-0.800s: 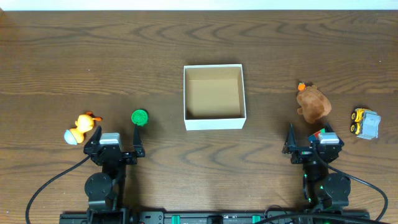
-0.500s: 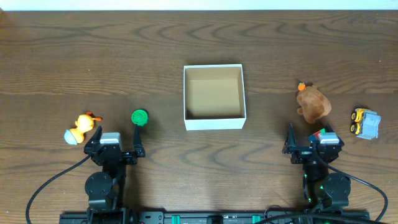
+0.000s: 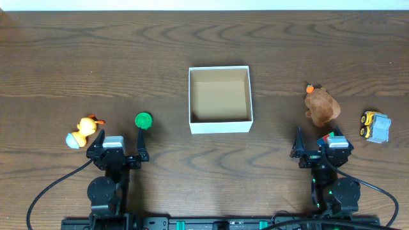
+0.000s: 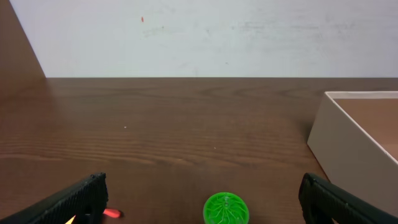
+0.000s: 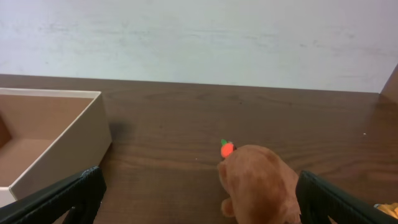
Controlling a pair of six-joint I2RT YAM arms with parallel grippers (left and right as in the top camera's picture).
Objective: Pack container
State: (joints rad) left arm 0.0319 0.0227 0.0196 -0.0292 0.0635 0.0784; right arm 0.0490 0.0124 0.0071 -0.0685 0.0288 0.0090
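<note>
Nothing has moved since the earlier frames; both arms and every toy sit exactly where they were. The container (image 3: 220, 126) stands open and empty at the middle of the worktop (image 3: 77, 57), square to the edges, its brown floor bare. It sits about midway between my two arms, far and to the right of the left one, far and to the left of the right one. On the left, the small green round toy (image 3: 143, 120) lies nearest the box, with the orange duck-like toy (image 3: 82, 132) further left. On the right, the brown plush (image 3: 321, 106) lies well apart from the box wall, and the yellow toy truck (image 3: 375, 126) sits beyond it toward the right edge. My left hand (image 3: 119, 139) is parked at the near edge, spread wide and holding nothing. The green toy is just on its far side, and the wrist view shows it between the finger lines, a little right of centre. My right hand (image 3: 317, 142) is likewise wide and empty, with the plush straight ahead on its far side. Something small, red and green, shows beside that hand, too hidden to name. I judge either arm could start: each has a toy directly in front, and its carry would then run inward to the box.
</note>
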